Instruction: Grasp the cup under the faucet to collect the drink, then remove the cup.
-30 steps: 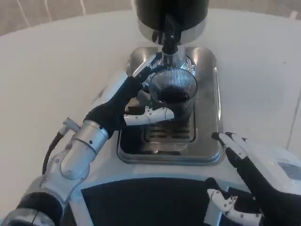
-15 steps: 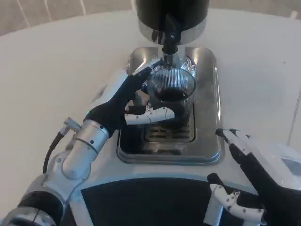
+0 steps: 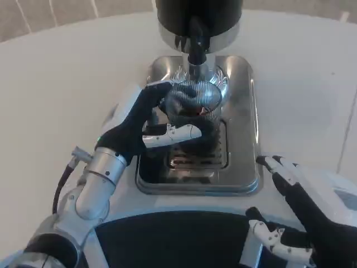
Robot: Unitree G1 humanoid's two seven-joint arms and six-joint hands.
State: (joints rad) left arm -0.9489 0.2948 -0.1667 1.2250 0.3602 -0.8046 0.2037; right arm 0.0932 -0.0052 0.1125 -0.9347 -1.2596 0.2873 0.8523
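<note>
Left hand (image 3: 146, 129) grips the ribbed glass cup (image 3: 194, 107) on the drip tray (image 3: 242, 173) under the faucet (image 3: 196, 47), right hand (image 3: 301, 215) idle and spread, so I'd keep the cup level while pulling clear.

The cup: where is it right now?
In the head view the cup sits at top centre, under the black faucet and over the steel drip tray, with the left robot hand wrapped around it from the left.
</note>
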